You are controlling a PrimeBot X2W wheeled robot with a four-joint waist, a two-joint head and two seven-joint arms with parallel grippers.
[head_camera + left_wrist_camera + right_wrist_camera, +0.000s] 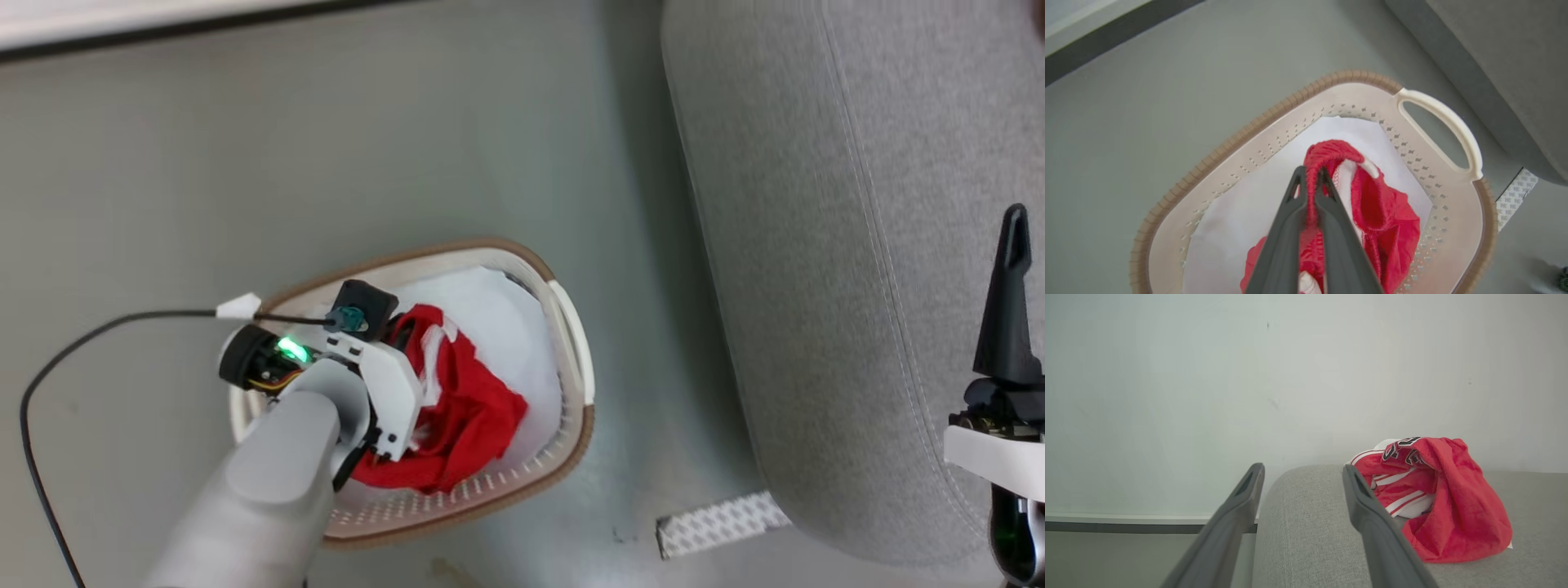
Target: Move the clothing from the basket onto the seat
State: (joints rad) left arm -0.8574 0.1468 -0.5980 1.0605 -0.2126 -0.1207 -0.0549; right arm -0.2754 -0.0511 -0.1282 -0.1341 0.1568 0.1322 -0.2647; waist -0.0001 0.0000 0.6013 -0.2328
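The basket [581, 433] stands on the grey floor, left of the seat [833, 245]. Red clothing [469, 408] with white trim lies bunched inside it on a flat white lining sheet [506, 327]. My left arm reaches down into the basket. In the left wrist view my left gripper [1310, 173] is shut on a red elastic edge of the clothing [1384, 212], lifted a little above the basket [1241, 134]. My right gripper [1302, 470] stands open over the edge of the seat [1310, 531]; one of its fingers [1011, 278] shows. A red garment [1445, 506] with white stripes and a number print lies on the seat.
A black cable [82, 343] loops over the floor left of the basket. A patterned white strip [718, 523] lies on the floor between the basket and the seat. A pale wall with a dark baseboard [122, 33] runs along the far side.
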